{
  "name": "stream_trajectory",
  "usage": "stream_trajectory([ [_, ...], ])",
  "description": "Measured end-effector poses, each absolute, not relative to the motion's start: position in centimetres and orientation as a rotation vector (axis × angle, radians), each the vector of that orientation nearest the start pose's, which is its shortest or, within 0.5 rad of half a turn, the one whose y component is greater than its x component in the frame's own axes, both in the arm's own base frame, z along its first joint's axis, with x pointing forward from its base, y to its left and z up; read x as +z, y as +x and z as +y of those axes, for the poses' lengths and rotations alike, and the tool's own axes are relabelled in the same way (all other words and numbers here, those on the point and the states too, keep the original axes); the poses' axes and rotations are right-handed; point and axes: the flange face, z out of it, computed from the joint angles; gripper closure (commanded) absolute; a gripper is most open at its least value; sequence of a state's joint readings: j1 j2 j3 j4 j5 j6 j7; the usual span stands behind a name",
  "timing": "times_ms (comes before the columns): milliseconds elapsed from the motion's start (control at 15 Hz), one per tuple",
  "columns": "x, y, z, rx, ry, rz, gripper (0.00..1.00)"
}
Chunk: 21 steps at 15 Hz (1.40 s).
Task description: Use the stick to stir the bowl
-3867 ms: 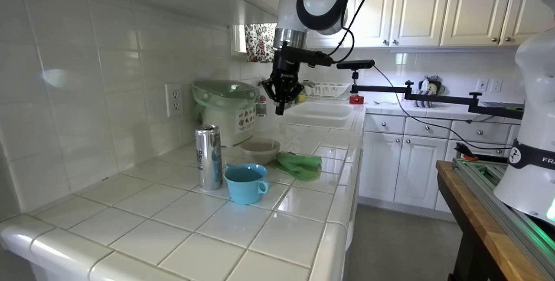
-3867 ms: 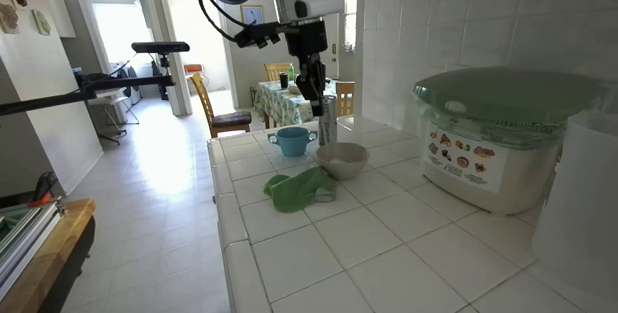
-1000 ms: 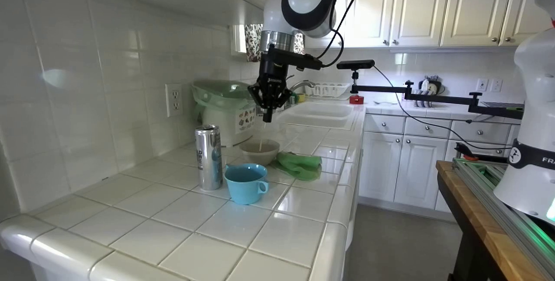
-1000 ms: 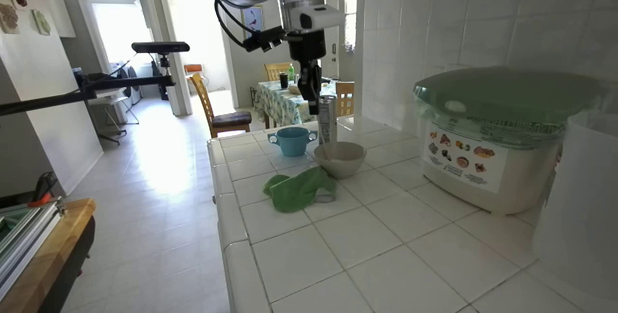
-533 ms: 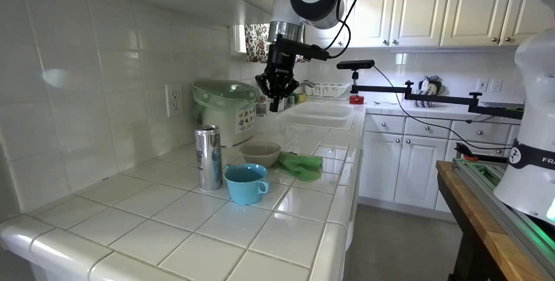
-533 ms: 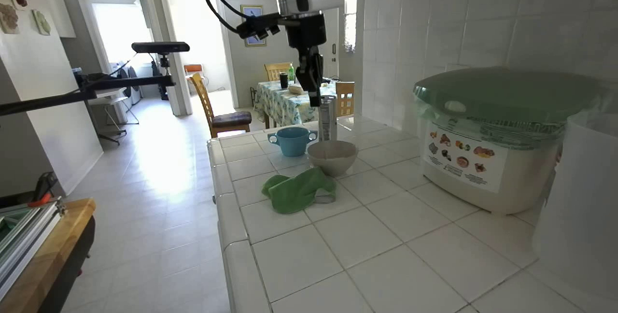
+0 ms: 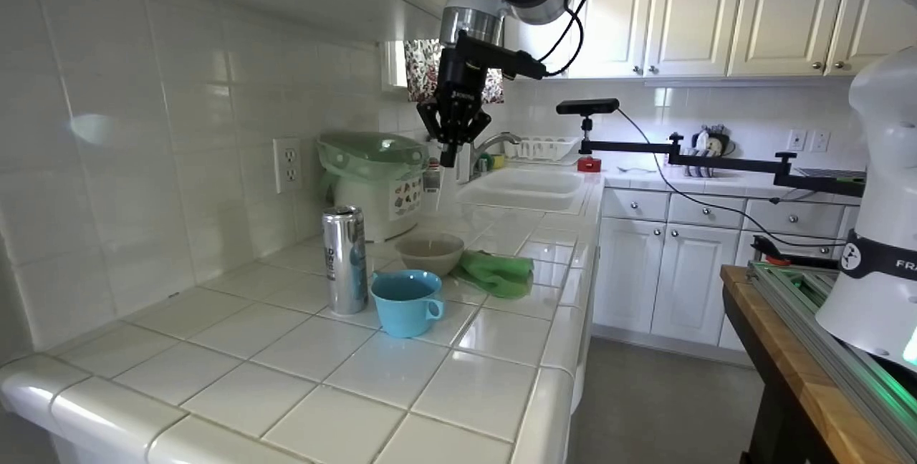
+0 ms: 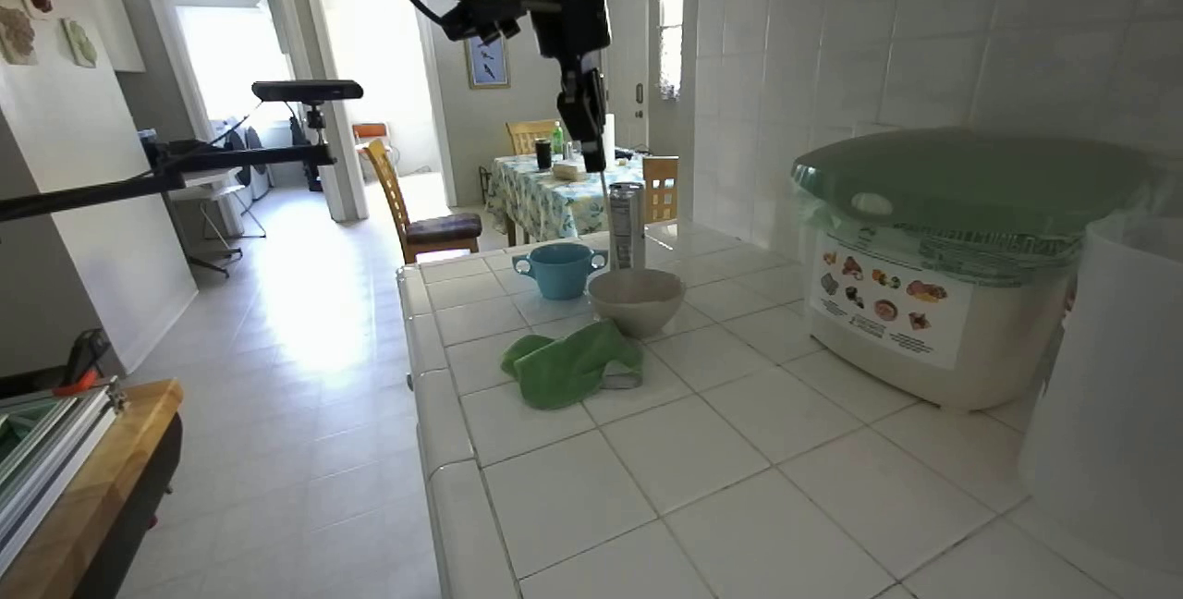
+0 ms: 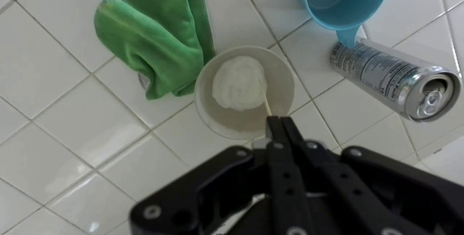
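White-tiled worktop (image 8: 739, 525) along a tiled wall (image 8: 832, 44); one outlet (image 7: 287, 165) on the wall, one sink (image 7: 530, 181) further down. Count on the tiles: one bowl (image 8: 638, 308), one cup (image 7: 402, 310), one can (image 8: 628, 222), one cloth (image 8: 573, 363), one bin (image 8: 887, 331), one white cylinder (image 8: 1109, 414). At the tool (image 9: 280, 119): one stick (image 9: 267, 108).

Bowl pale, upright, one white mass (image 9: 239, 82) inside. Tool hangs above the bowl, well apart from its rim; fingers together, clamped on the stick, which points down. Wrist view: stick's lower end lies over the white mass — contact cannot be told, as the stick is faint in both exterior views.

Around it: green cloth, crumpled, touching or just beside the bowl — cannot tell which. Blue cup, upright, two handles, near the bowl; in the wrist view one handle overlaps the can. Silver can, upright, between cup and wall; in an exterior view the bowl hides part of its base. Bin, green-lidded, near the wall; the white cylinder covers one side of it.
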State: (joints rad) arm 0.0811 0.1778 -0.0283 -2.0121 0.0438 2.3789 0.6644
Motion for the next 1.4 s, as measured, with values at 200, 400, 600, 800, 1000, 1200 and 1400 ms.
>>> stream_trajectory([
  [200,40.3,60.2,4.4,-0.302,-2.895,0.906,0.99],
  [400,41.5,60.1,6.3,-0.333,-2.904,0.837,0.99],
  [600,42.4,60.3,8.4,-0.372,-2.907,0.725,0.99],
  [800,42.7,60.3,9.9,-0.392,-2.884,0.627,0.99],
  [1000,42.1,60.4,10.8,-0.363,-2.843,0.563,0.99],
  [1200,40.8,60.5,11.9,-0.312,-2.788,0.51,0.99],
  [1400,39.7,60.5,12.5,-0.274,-2.759,0.48,0.99],
])
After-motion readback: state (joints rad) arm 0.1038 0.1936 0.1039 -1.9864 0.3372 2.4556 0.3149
